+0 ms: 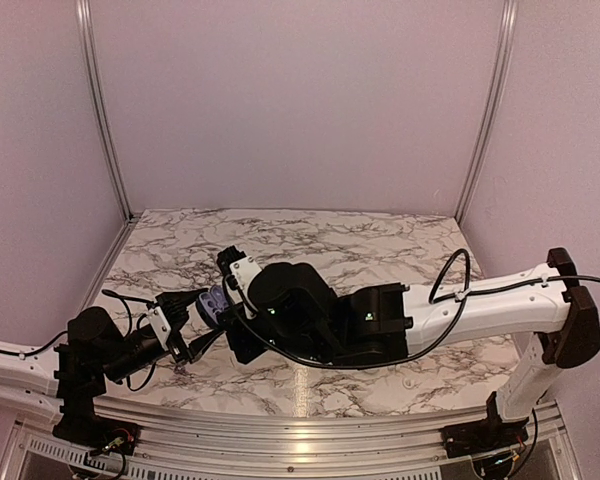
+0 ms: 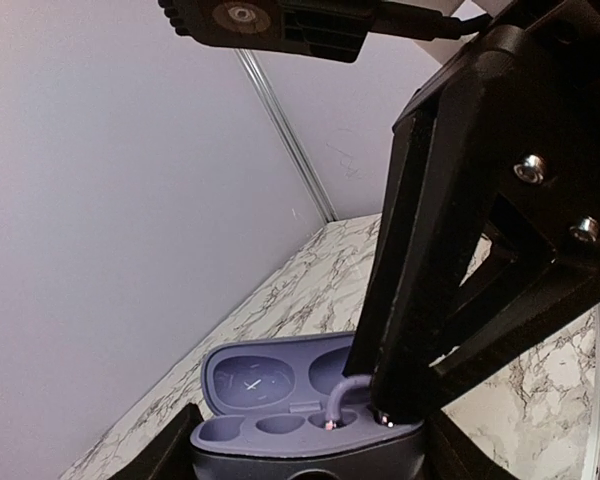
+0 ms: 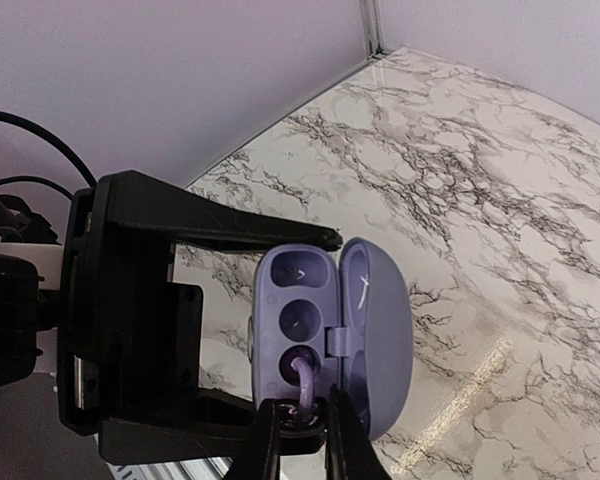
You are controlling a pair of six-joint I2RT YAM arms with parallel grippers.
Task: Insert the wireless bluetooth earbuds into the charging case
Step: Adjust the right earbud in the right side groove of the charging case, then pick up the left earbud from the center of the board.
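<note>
Right fingers [image 3: 268,452] — slightly open around small lavender-grey stemmed earbud [image 3: 302,385] | left fingers [image 3: 230,225] — clamped on open lavender oval charging case [image 3: 380,320] just ahead

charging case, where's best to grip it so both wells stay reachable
Grip the lavender oval charging case by its lower shell, one finger on each rounded end, coming from the long side opposite the hinge: the open lid stands on the hinge side, leaving the wells uncovered.

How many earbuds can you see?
1. The earbud is between the right gripper's parted fingers, at a well of the open charging case. The other wells look empty; a second earbud may be hidden.
</note>
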